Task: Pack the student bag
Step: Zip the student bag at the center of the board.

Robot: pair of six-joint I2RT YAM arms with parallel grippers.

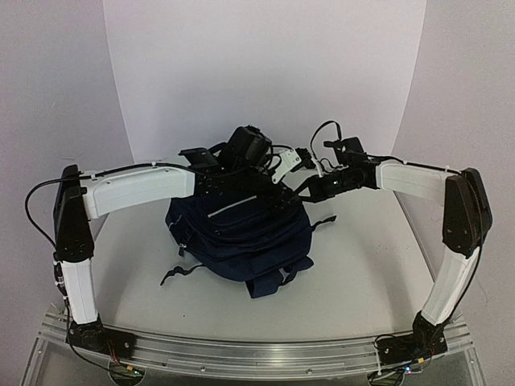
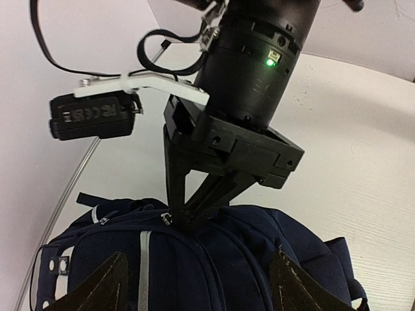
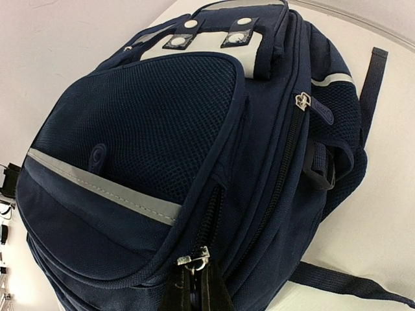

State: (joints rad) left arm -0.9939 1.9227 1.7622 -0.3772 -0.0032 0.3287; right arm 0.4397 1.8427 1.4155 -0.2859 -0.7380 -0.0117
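Student bag (image 3: 149,123): matt navy woven cloth with an open-mesh front panel, a smooth grey reflective strip (image 3: 104,188), coarse dark webbing straps (image 3: 374,71) and a bright metal zipper pull (image 3: 194,260). Table (image 1: 362,265): smooth matt white; near-edge rail (image 1: 265,354): brushed bare metal; arm shells (image 1: 137,189): glossy white plastic.
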